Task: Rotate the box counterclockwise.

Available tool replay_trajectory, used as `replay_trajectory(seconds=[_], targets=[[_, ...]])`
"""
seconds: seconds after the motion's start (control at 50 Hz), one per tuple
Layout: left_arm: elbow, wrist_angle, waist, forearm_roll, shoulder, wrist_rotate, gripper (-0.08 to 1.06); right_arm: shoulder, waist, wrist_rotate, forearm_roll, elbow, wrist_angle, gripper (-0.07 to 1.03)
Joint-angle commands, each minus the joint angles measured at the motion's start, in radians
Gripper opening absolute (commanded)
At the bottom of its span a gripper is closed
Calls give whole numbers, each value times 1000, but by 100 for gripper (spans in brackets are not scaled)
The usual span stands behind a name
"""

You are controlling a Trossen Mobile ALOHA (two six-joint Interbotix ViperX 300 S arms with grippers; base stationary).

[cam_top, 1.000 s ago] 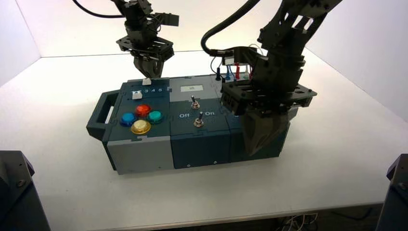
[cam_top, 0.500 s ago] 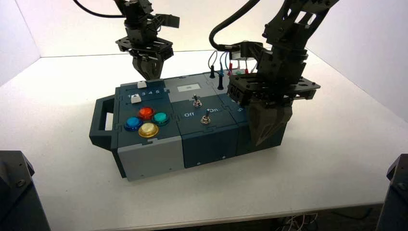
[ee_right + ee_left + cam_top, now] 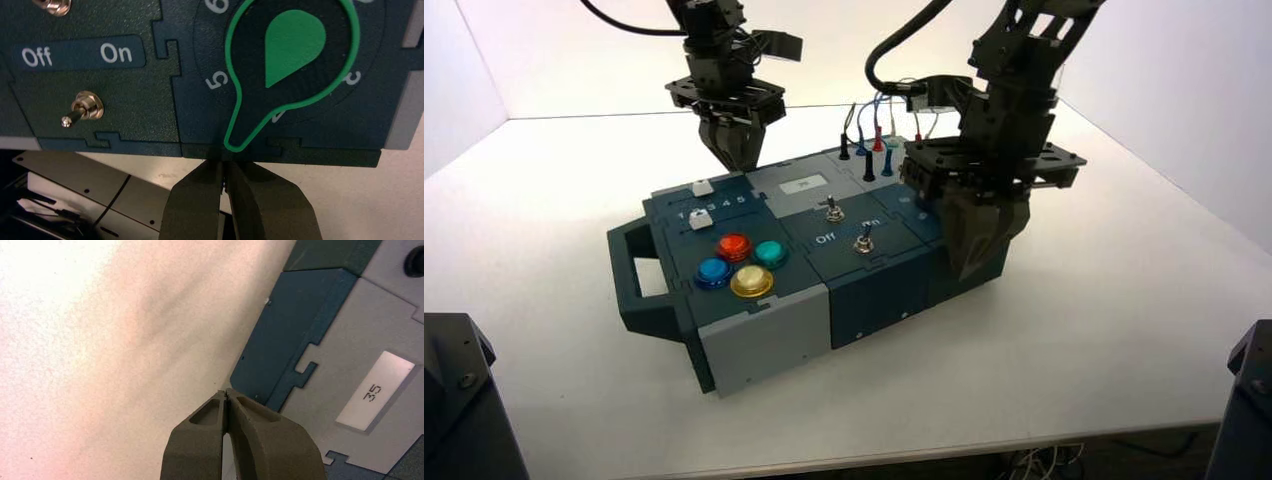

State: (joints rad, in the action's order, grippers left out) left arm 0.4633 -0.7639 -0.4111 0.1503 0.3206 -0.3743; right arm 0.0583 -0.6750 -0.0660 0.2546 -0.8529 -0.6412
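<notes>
The box [image 3: 824, 270] reads "35", "Off", "On", and dial [image 3: 292, 70] number "5".

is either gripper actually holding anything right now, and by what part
Nothing is held. Both the left gripper and right gripper are shut empty, set against the box edges.

The high camera sits above and behind both arms, looking down and forward over the whole box [image 3: 814, 265] on its white table [image 3: 1104, 320]. Each wrist camera looks along its own closed fingers from very close. The left one sees the box's back edge and display window [image 3: 375, 390]; the right one sees the front edge, green dial [image 3: 292, 70] and a switch [image 3: 82, 109].
</notes>
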Motion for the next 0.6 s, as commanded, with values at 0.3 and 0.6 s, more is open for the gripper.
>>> replay_trajectory(seconds=[0.3,0.6], targets=[[6,-58,-60,21,-35,-3,-3,51,26,3,-35,126,-3,-2],[20,-77,-60,21,-37,-18,-3,60,69,3,-52,152,-11,-2]])
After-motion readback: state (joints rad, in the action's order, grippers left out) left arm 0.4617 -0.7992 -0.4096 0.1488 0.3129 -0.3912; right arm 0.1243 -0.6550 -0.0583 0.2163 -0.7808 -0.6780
